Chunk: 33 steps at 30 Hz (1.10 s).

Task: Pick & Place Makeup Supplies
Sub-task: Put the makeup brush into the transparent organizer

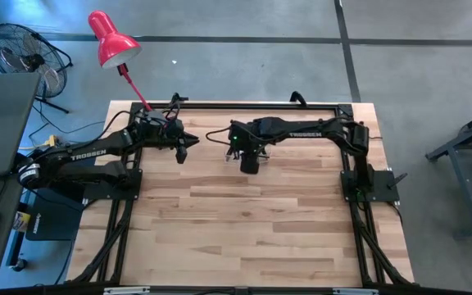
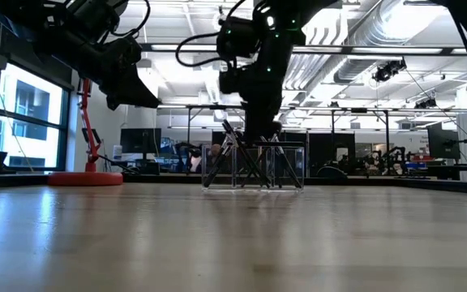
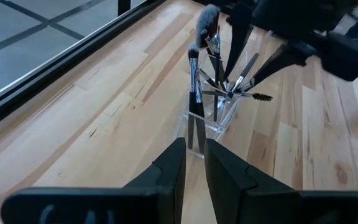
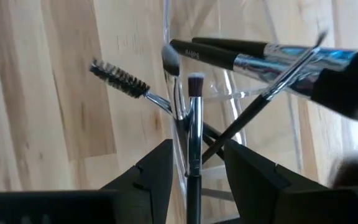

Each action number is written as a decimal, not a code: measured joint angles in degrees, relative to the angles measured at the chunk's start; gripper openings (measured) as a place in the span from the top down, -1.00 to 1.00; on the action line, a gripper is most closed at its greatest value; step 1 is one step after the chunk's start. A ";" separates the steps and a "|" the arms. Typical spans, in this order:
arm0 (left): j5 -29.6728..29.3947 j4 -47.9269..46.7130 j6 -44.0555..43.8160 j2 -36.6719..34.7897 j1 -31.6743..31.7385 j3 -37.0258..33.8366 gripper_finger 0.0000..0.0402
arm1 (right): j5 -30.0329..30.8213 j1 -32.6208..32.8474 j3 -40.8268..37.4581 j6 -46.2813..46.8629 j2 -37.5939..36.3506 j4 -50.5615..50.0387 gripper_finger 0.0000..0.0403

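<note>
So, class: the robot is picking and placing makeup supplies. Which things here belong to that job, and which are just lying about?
Belongs to the job:
- makeup brushes
- clear holder they stand in
- right gripper, around one brush
- left gripper, waiting nearby

Just lying about:
- red desk lamp
- floor fan

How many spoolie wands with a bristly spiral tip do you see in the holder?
1 spoolie wand, leaning out of the clear holder beneath the right gripper; others may hide among the crossed brushes.

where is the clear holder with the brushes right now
In the high view the clear holder is at the table's far middle, directly under the right claw, with the left claw just to its left.
</note>
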 joint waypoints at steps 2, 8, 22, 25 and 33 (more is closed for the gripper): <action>0.00 0.02 0.00 0.00 0.00 -0.02 0.71 | 0.33 0.00 0.00 -0.11 0.76 -0.07 0.32; 0.00 0.00 0.00 0.00 0.00 -0.02 0.71 | 0.57 0.00 0.00 -0.70 1.47 -0.04 0.46; 0.02 -0.85 0.00 0.00 0.00 -0.02 0.71 | -1.09 0.00 0.00 -0.07 1.47 0.17 0.87; 0.01 -0.86 0.00 0.00 0.00 -0.01 0.71 | -1.11 0.00 0.00 0.89 1.47 0.17 0.79; 0.01 -0.86 -0.02 0.00 0.00 -0.01 0.71 | -1.93 0.00 0.20 2.77 1.47 -0.11 0.71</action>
